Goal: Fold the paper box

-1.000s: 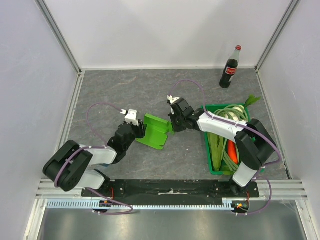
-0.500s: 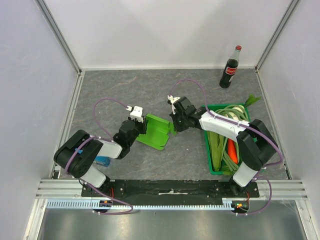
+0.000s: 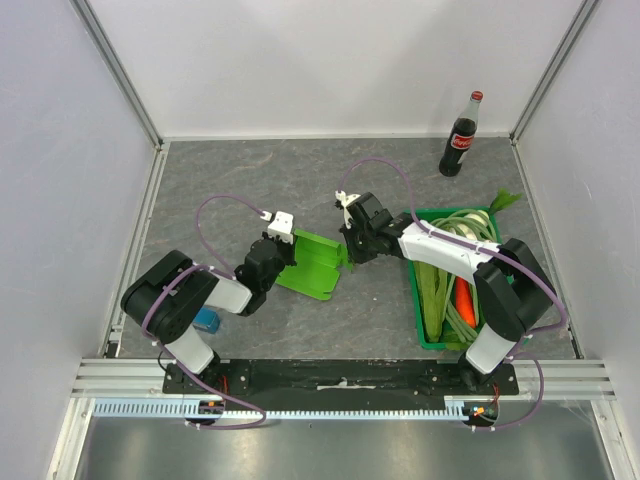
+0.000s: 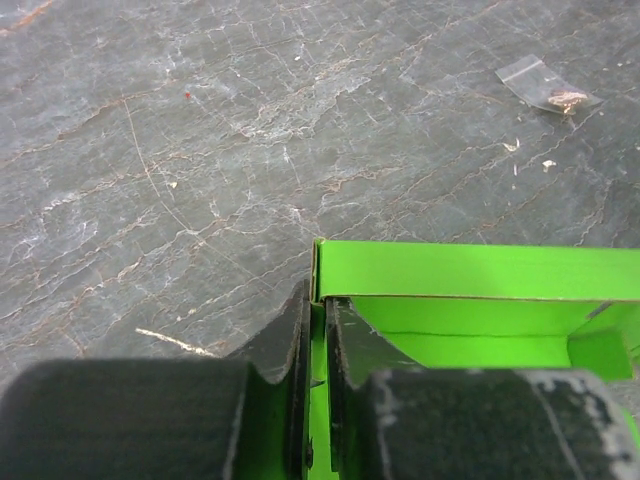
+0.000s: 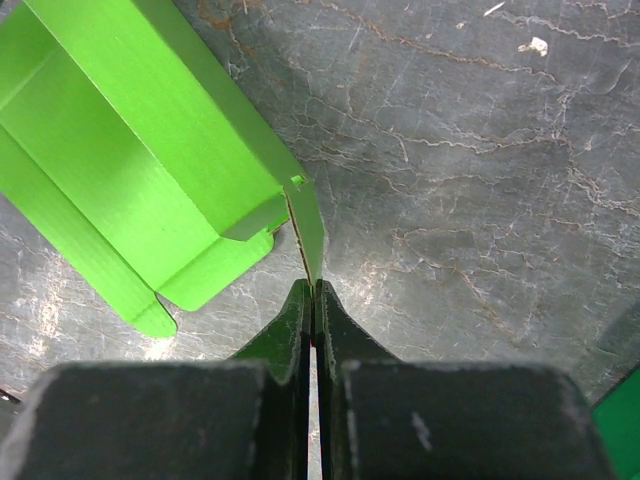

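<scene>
The paper box [image 3: 318, 268] is a bright lime-green card piece lying half folded on the grey table between the two arms. My left gripper [image 3: 288, 251] is at its left side. In the left wrist view the jaws [image 4: 318, 305] are shut on an upright green wall of the paper box [image 4: 470, 272], with card between the fingers. My right gripper [image 3: 348, 256] is at the box's right edge. In the right wrist view it [image 5: 313, 292] is shut on the tip of a thin side flap of the paper box [image 5: 130, 150].
A dark-green crate [image 3: 424, 338] with vegetables stands at the right, under the right arm. A cola bottle [image 3: 461, 137] stands in the far right corner. A small blue block [image 3: 206, 320] lies by the left arm's base. White walls enclose the table.
My left gripper has moved right to the box's left wall and closed on it. The left arm has drawn in toward the middle. The right gripper has kept its hold and place.
</scene>
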### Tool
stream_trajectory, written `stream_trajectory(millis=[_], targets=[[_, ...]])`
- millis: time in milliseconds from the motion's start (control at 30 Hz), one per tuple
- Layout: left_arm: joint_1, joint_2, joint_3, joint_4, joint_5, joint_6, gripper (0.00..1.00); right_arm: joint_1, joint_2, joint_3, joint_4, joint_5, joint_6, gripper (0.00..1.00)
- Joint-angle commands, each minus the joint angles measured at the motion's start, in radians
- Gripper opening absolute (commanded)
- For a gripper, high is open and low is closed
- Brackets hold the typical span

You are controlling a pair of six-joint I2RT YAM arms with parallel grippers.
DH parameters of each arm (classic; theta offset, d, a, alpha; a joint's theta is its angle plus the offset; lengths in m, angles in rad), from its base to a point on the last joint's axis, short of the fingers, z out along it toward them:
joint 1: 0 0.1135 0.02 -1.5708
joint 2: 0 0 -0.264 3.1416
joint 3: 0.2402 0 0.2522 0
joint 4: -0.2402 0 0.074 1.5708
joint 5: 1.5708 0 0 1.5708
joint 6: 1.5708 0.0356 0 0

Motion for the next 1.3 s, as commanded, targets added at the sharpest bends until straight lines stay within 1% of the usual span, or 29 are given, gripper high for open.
stream_trajectory(millis=[0,33,67,100,133,167,200,267,300,367,467,533,600,733,767,833,867,900,967,1000,1033,1067,1133,1167,1200,1267], targets=[[-0.067,0.02,0.008,0.12,-0.123,0.08,0.07,-0.004,-0.018,0.05,-0.005,0.016,0.05,0.03],[-0.084,0.026,0.002,0.138,-0.16,0.08,0.02,-0.004,-0.014,0.056,-0.014,0.033,0.075,0.04],[-0.102,0.033,-0.003,0.156,-0.255,0.08,0.02,-0.004,-0.01,0.061,-0.022,0.045,0.104,0.04],[-0.14,0.039,-0.006,0.205,-0.304,0.08,0.02,-0.004,-0.003,0.073,-0.045,0.054,0.171,0.04],[-0.159,0.06,-0.012,0.23,-0.352,0.08,0.02,-0.004,0.002,0.081,-0.056,0.073,0.199,0.04],[-0.179,0.068,-0.015,0.256,-0.442,0.08,0.02,-0.004,0.002,0.085,-0.062,0.071,0.236,0.03],[-0.218,0.083,-0.014,0.285,-0.488,0.112,0.02,-0.004,0.0,0.084,-0.063,0.07,0.292,0.04],[-0.256,0.121,-0.005,0.347,-0.585,0.124,0.02,-0.004,-0.003,0.082,-0.065,0.071,0.351,0.04],[-0.285,0.131,-0.002,0.364,-0.601,0.138,0.02,-0.004,-0.007,0.075,-0.057,0.065,0.375,0.04],[-0.309,0.155,-0.002,0.41,-0.648,0.137,0.02,-0.004,-0.009,0.064,-0.043,0.059,0.44,0.04],[-0.343,0.161,-0.005,0.419,-0.682,0.111,0.02,-0.004,-0.026,0.017,0.013,0.057,0.529,0.05],[-0.357,0.16,-0.008,0.413,-0.688,0.098,0.02,-0.004,-0.049,-0.02,0.071,0.057,0.567,0.05],[-0.365,0.149,-0.018,0.407,-0.696,0.065,0.02,-0.003,-0.07,-0.065,0.159,0.027,0.569,0.07],[-0.368,0.143,-0.038,0.411,-0.688,0.035,0.02,0.002,-0.098,-0.163,0.343,-0.005,0.479,0.1],[-0.368,0.145,-0.043,0.42,-0.681,0.04,0.02,0.008,-0.102,-0.193,0.389,-0.005,0.416,0.11],[-0.369,0.151,-0.06,0.451,-0.676,0.042,0.02,0.011,-0.113,-0.22,0.436,0.011,0.348,0.11],[-0.369,0.154,-0.066,0.46,-0.673,0.039,0.02,0.011,-0.113,-0.244,0.494,-0.001,0.299,0.11],[-0.369,0.155,-0.078,0.479,-0.673,0.037,0.02,0.011,-0.118,-0.253,0.516,-0.012,0.215,0.12],[-0.369,0.163,-0.087,0.493,-0.668,0.037,0.02,0.011,-0.122,-0.286,0.591,-0.036,0.134,0.14],[-0.369,0.166,-0.09,0.493,-0.668,0.035,0.02,0.011,-0.13,-0.295,0.61,-0.065,0.053,0.16],[-0.369,0.163,-0.092,0.493,-0.67,0.035,0.02,0.011,-0.136,-0.306,0.628,-0.08,0.019,0.18],[-0.369,0.162,-0.095,0.494,-0.659,0.032,0.02,0.011,-0.144,-0.327,0.663,-0.088,-0.008,0.25],[-0.369,0.161,-0.1,0.493,-0.653,0.031,0.02,0.01,-0.162,-0.352,0.697,-0.107,-0.075,0.31],[-0.369,0.16,-0.101,0.493,-0.651,0.029,0.02,0.008,-0.168,-0.371,0.723,-0.114,-0.101,0.37],[-0.369,0.158,-0.106,0.494,-0.65,0.028,0.02,0.007,-0.171,-0.376,0.728,-0.117,-0.118,0.39],[-0.369,0.157,-0.11,0.499,-0.645,0.023,0.02,-0.007,-0.162,-0.366,0.718,-0.174,-0.147,0.4]])
